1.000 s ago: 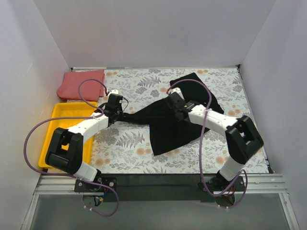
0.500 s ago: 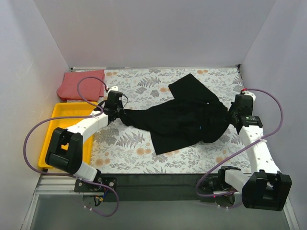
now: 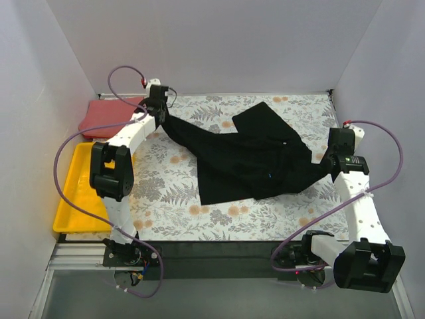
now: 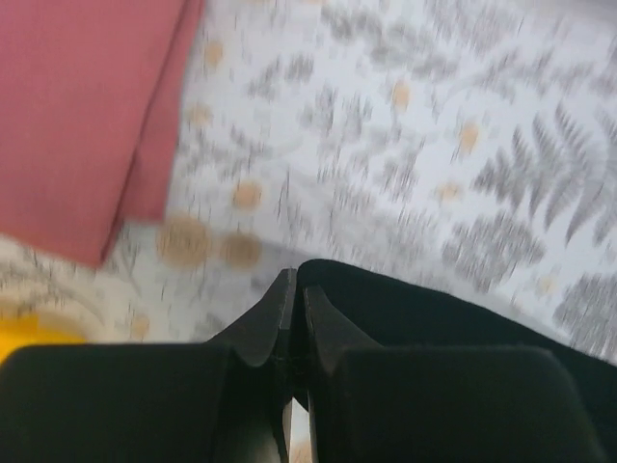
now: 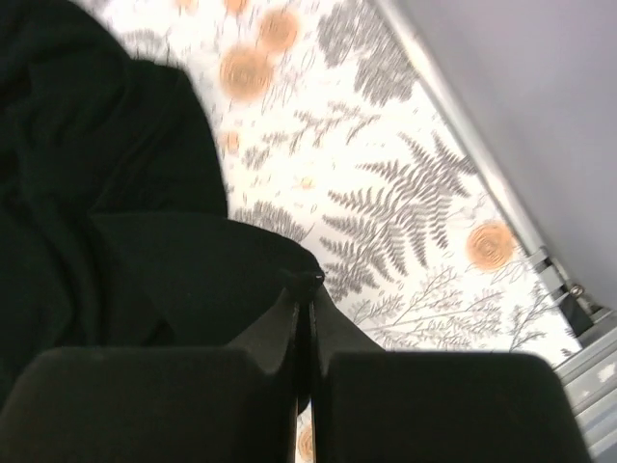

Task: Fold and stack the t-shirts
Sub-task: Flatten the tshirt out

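Tray [image 3: 70,199] — red shirt [image 3: 99,119] just beyond it, outside; left jaws, right jaws clamped on black shirt [image 3: 246,163].

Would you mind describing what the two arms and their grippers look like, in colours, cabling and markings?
Both the left arm and the right arm have white links joined by chunky black joint housings. A purple cable loops along each arm and ends in a red plug near the wrist. The left gripper and the right gripper are black, each with two tapered fingers.
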Robot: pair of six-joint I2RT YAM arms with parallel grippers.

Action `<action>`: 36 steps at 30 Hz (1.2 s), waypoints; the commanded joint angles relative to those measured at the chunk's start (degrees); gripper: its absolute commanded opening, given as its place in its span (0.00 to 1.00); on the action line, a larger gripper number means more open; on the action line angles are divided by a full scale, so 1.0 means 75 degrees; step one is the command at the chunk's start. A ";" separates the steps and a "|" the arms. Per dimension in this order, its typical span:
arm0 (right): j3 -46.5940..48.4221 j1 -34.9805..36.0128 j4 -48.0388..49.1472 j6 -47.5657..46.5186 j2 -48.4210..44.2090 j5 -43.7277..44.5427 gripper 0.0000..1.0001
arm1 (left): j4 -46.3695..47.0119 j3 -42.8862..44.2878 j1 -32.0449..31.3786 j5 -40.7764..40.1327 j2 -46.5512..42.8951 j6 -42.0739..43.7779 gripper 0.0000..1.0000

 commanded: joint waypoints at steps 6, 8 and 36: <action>0.0208 -0.0028 -0.0162 0.0240 -0.0060 0.0979 0.01 | -0.0622 0.4139 0.0182 -0.1432 0.2541 0.0734 0.13; -0.0017 -0.0027 -0.0139 0.0275 -0.0387 0.0933 0.01 | -0.0705 0.4248 0.0182 -0.1246 0.2706 0.0641 0.26; -0.1365 0.0324 0.0482 0.0053 -0.1620 -0.1517 0.06 | -0.1912 -0.3533 -0.3252 -0.0049 -0.2229 -0.2465 0.73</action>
